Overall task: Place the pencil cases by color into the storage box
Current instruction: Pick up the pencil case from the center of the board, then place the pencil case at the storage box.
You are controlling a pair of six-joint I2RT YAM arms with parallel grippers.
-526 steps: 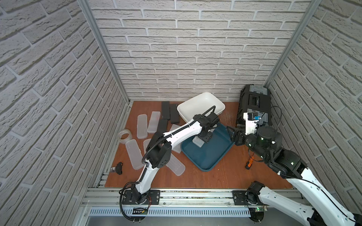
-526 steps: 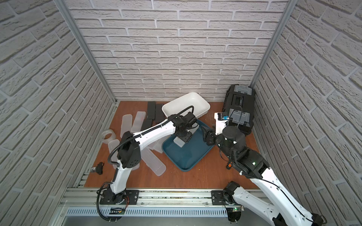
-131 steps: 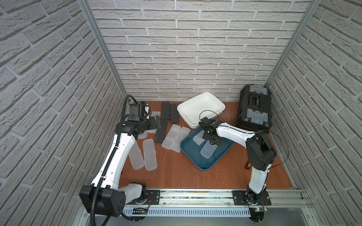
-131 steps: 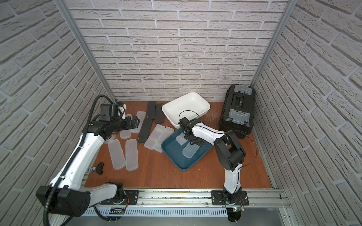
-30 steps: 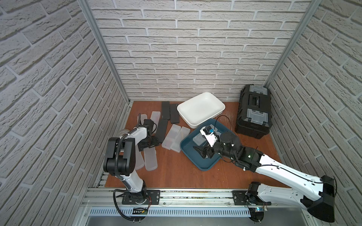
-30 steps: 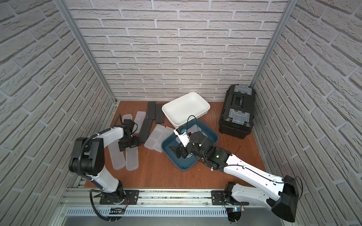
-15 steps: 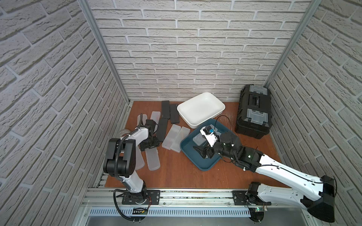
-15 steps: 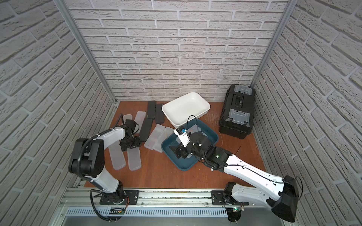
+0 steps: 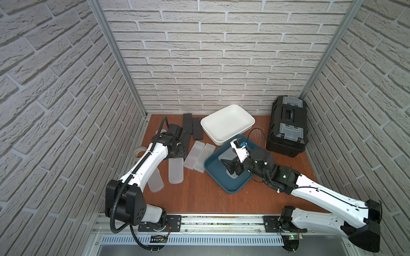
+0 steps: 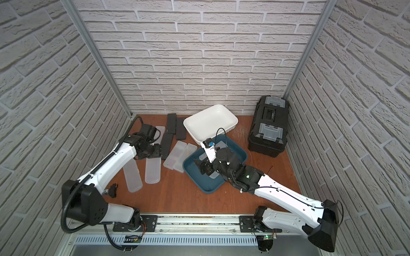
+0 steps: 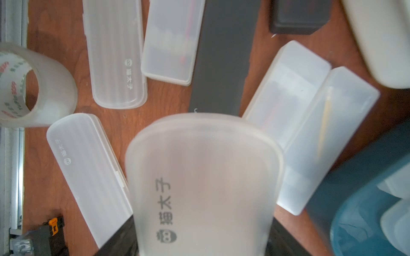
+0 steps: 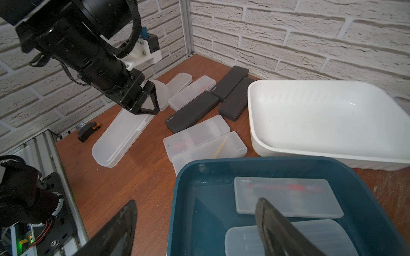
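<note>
**Pencil cases.** One frosted case is pinched across its width by the left gripper, near the end that carries the printed mark. The fingers are pressed against its two long edges. The case is held up lengthwise above the left part of the tabletop, with its free end toward the front rail. The gripped end is clear of the surface.

A second frosted case lies just beside it, partly under the left arm. Two flat-lidded cases lie side by side, touching, just beside the left wall of the blue-green box.

Inside that box two more frosted cases lie flat, a rectangular one and a round-ended one. Three black cases lie near the back wall, left of the white box. Two further frosted ones lie beside the black cases, toward the left wall.

**Right gripper**. It hangs over the near corner of the blue-green box with its fingers spread wide and pinching nothing. One finger is over the inside of the box and the other is outside its wall.

**Surroundings.** The white box stands just behind the blue-green one. A tape roll sits at the left edge. A black toolbox stands in the right back corner.
</note>
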